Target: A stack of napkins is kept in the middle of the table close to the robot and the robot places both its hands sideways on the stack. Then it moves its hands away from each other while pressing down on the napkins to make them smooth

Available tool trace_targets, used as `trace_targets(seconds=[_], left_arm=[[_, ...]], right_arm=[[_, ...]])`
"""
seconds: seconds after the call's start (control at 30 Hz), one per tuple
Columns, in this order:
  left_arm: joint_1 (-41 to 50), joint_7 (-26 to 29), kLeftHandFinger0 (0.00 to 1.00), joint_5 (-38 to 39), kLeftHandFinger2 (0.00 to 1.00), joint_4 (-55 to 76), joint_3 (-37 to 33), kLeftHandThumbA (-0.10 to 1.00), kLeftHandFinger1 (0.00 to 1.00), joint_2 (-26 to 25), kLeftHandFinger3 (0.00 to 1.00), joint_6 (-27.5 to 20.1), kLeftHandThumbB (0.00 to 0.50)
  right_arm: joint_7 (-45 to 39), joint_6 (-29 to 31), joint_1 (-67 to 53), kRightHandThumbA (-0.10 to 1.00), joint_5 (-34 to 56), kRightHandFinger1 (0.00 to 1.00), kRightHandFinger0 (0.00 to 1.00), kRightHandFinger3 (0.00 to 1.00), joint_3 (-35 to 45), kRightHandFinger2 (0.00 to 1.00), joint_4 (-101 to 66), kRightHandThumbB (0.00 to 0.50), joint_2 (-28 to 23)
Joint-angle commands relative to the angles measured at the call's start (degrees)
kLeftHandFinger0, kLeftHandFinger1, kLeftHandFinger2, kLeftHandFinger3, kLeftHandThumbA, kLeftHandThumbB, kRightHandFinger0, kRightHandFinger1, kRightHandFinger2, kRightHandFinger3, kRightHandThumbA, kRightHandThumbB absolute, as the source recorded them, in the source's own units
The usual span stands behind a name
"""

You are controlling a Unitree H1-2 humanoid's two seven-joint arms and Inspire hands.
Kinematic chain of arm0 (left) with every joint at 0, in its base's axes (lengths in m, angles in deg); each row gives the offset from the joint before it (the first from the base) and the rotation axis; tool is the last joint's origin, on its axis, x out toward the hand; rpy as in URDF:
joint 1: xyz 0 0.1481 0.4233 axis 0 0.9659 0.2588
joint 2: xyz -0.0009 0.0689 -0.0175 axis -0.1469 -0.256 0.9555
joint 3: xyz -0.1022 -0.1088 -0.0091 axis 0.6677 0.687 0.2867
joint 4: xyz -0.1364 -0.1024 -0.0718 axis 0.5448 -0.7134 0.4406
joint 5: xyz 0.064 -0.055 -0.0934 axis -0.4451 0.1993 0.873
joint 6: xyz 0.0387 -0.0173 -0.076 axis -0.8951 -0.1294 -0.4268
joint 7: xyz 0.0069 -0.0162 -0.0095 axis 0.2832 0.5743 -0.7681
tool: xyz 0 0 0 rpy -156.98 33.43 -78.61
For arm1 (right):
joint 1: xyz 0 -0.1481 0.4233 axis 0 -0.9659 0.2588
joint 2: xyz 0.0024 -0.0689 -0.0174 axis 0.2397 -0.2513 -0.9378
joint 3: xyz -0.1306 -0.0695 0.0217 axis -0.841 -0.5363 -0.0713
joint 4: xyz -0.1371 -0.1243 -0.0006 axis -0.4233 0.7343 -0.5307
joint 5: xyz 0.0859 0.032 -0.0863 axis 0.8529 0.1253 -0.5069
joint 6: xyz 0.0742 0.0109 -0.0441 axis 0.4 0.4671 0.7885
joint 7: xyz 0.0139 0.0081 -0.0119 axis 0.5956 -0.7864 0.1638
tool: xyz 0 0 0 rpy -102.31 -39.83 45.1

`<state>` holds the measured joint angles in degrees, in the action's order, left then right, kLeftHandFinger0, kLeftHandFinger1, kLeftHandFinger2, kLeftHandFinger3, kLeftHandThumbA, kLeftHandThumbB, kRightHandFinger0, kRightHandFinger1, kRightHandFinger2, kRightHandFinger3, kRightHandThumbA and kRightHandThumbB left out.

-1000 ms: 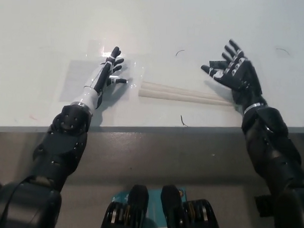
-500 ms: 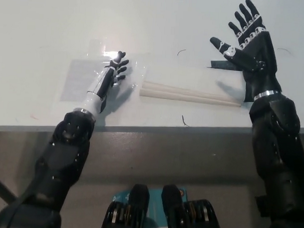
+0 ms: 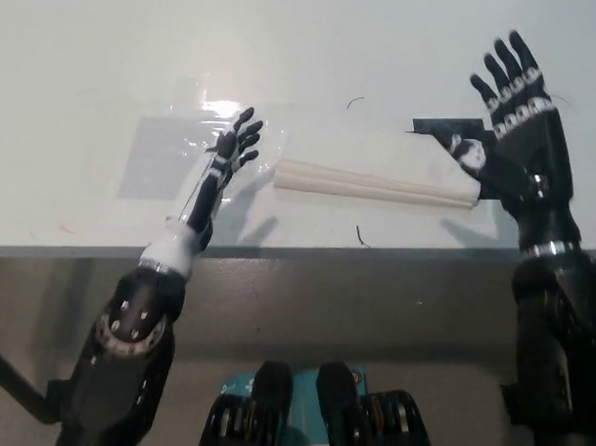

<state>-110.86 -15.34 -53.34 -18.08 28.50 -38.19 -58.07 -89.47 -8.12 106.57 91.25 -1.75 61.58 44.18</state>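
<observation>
Bright, soft-focus; glare on table [image 3: 224, 107]

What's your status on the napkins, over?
Left hand open, beside the stack's left end. Right hand open, at its right end. Napkin stack flat on table, uncovered. Nothing in the way.

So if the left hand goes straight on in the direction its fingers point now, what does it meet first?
Probably nothing soon. The left hand points up and slightly right, passing left of the napkin stack. Beyond its fingertips only bare table shows, though height is unclear.
</observation>
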Motion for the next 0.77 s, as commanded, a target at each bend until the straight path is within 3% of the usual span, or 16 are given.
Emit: trace_targets(seconds=[0.0, 0.07, 0.23, 0.33, 0.37, 0.4, 0.47, 0.53, 0.63, 0.73], left_arm=[[15.0, -4.1, 1.00, 5.9, 1.00, 54.6, -3.6, 1.00, 1.00, -3.8, 1.00, 6.2, 0.367], [19.0, -4.2, 1.00, 6.0, 1.00, 58.2, -4.1, 1.00, 1.00, -4.4, 1.00, 6.6, 0.382], [32.3, -5.5, 1.00, 7.2, 1.00, 60.6, -6.3, 1.00, 1.00, -6.3, 1.00, 0.5, 0.392], [38.0, -6.4, 1.00, 5.5, 1.00, 59.9, -6.7, 1.00, 1.00, -7.7, 1.00, -2.2, 0.348], [39.7, -6.6, 1.00, 5.2, 1.00, 58.7, -6.8, 1.00, 1.00, -8.1, 1.00, -3.5, 0.311], [42.0, -6.7, 1.00, 5.2, 1.00, 57.4, -6.8, 1.00, 1.00, -8.5, 1.00, -3.8, 0.315], [43.6, -7.1, 1.00, 4.6, 1.00, 54.1, -7.1, 1.00, 1.00, -8.9, 1.00, -4.7, 0.337], [44.3, -7.2, 1.00, 2.8, 1.00, 50.1, -7.2, 1.00, 1.00, -9.1, 1.00, -7.4, 0.329], [45.5, -6.7, 1.00, 2.6, 1.00, 44.7, -7.6, 1.00, 1.00, -8.7, 1.00, -7.5, 0.342], [46.7, -5.7, 1.00, 0.3, 1.00, 38.3, -7.8, 1.00, 1.00, -7.8, 1.00, -9.6, 0.328]], right_arm=[[-1.4, -5.4, -12.4, 1.00, 1.8, 1.00, 1.00, 1.00, -5.9, 1.00, -43.9, 0.404, -2.2], [-1.9, -4.0, -15.9, 1.00, 1.8, 1.00, 1.00, 1.00, -6.5, 1.00, -45.8, 0.407, -1.9], [-2.3, -1.8, -29.1, 1.00, 0.5, 1.00, 1.00, 1.00, -8.8, 1.00, -51.9, 0.401, -0.4], [-3.6, 0.6, -35.0, 1.00, 0.7, 1.00, 1.00, 1.00, -10.7, 1.00, -50.7, 0.416, -0.4], [-4.5, 3.0, -36.8, 1.00, 0.7, 1.00, 1.00, 1.00, -11.2, 1.00, -48.9, 0.383, -0.7], [-5.1, 4.9, -39.1, 1.00, 0.2, 1.00, 1.00, 1.00, -11.9, 1.00, -47.2, 0.366, -0.6], [-5.1, 6.0, -42.3, 1.00, -0.9, 1.00, 1.00, 1.00, -12.1, 1.00, -45.2, 0.368, -0.8], [-4.2, 6.2, -45.2, 1.00, -2.0, 1.00, 1.00, 1.00, -12.2, 1.00, -42.8, 0.400, -0.3], [-1.7, 7.6, -48.4, 1.00, -5.9, 1.00, 1.00, 1.00, -12.2, 1.00, -37.7, 0.451, 0.9], [-2.2, 10.4, -49.6, 1.00, -3.7, 1.00, 1.00, 1.00, -12.7, 1.00, -30.0, 0.419, 0.0]])
